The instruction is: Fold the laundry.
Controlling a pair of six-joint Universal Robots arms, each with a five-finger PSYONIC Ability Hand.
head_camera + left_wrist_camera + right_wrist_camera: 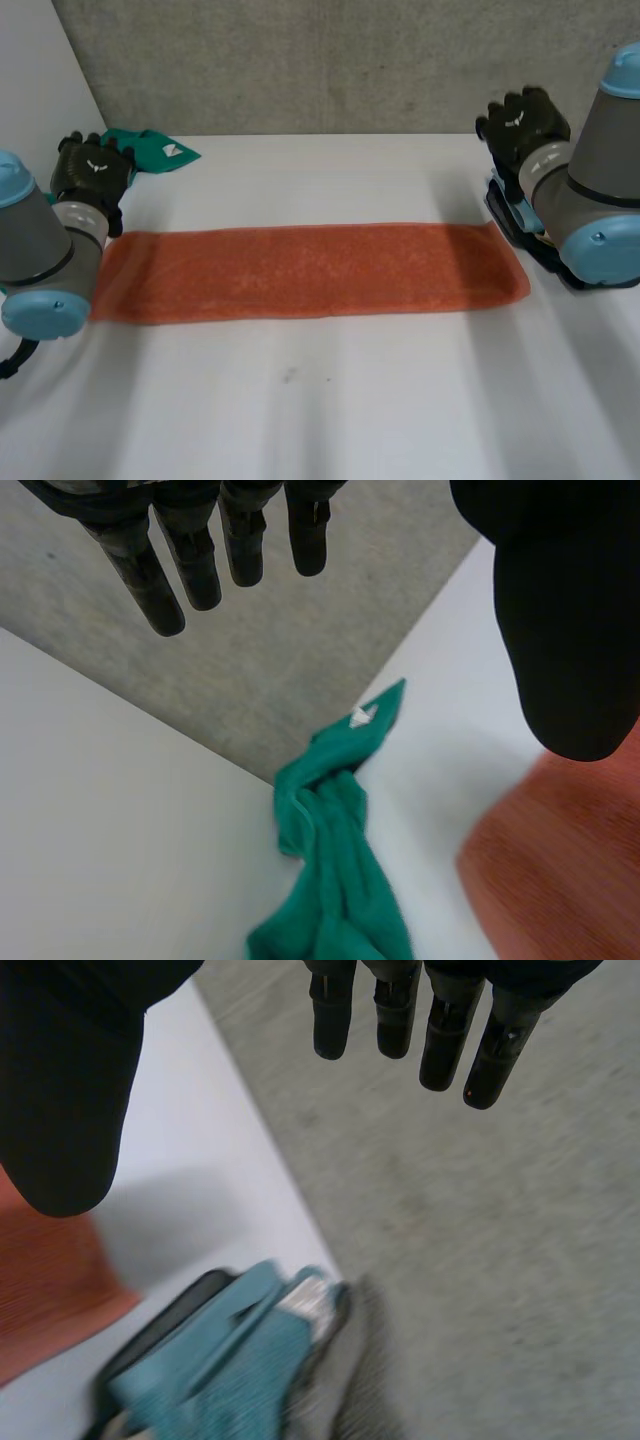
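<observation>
The orange towel [310,272] lies flat in a long strip across the middle of the frame, on the white table [330,400]. The left hand [92,172] hangs near its left end, fingers [190,560] straight and empty. The right hand [522,122], at the upper right, is likewise spread, holding nothing. A green cloth [150,150] lies crumpled at the upper left.

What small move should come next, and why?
Probably lower the left robot hand onto the left end of the orange towel and grasp it. The towel lies flat as a long strip; this hand and the right robot hand are open, empty.
</observation>
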